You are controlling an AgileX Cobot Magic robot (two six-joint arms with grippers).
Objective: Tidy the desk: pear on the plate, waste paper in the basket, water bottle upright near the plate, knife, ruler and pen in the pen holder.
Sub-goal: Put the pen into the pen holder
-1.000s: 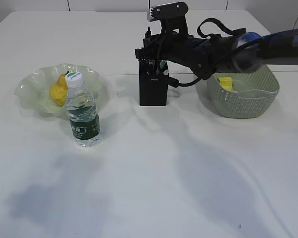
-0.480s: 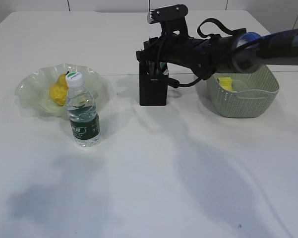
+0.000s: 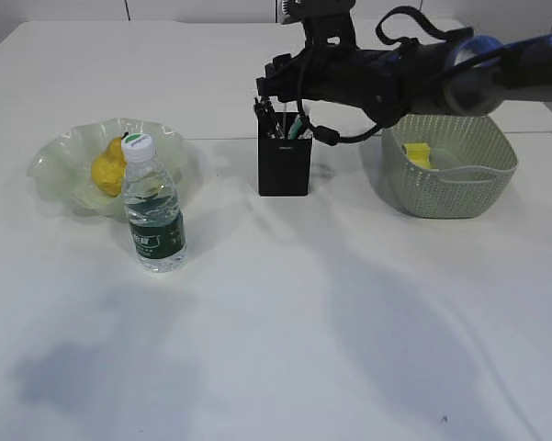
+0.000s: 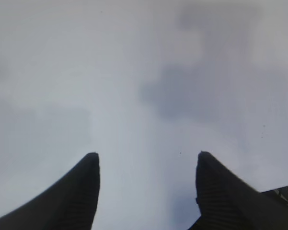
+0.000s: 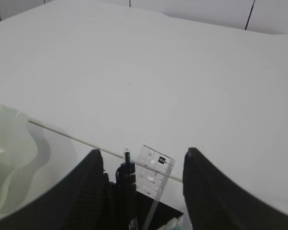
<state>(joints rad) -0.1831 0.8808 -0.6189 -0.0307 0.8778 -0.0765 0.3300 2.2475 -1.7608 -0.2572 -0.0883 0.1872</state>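
Note:
On the white desk (image 3: 303, 303) the yellow pear (image 3: 108, 168) lies on the pale green plate (image 3: 60, 152). The water bottle (image 3: 153, 209) stands upright just in front of the plate. The crumpled waste paper (image 3: 418, 154) lies in the sage-green basket (image 3: 450, 170). My right gripper (image 3: 277, 92) hovers just above the black pen holder (image 3: 284, 165). In the right wrist view this gripper (image 5: 141, 155) is open, and the black pen (image 5: 127, 175) and the clear ruler (image 5: 154, 173) stand in the holder below its fingers. A pale green end (image 3: 298, 126), probably the knife, sticks out too. My left gripper (image 4: 146, 155) is open over bare desk.
The right arm (image 3: 422, 73) reaches from the right, over the basket's back rim. A seam (image 3: 211, 138) runs across the tabletop behind the holder. The plate's ruffled edge (image 5: 9, 158) shows at the left of the right wrist view.
My right gripper has lifted off the pen holder's mouth and its jaws have spread apart. The pen now stands free in the holder. Nothing else has moved.

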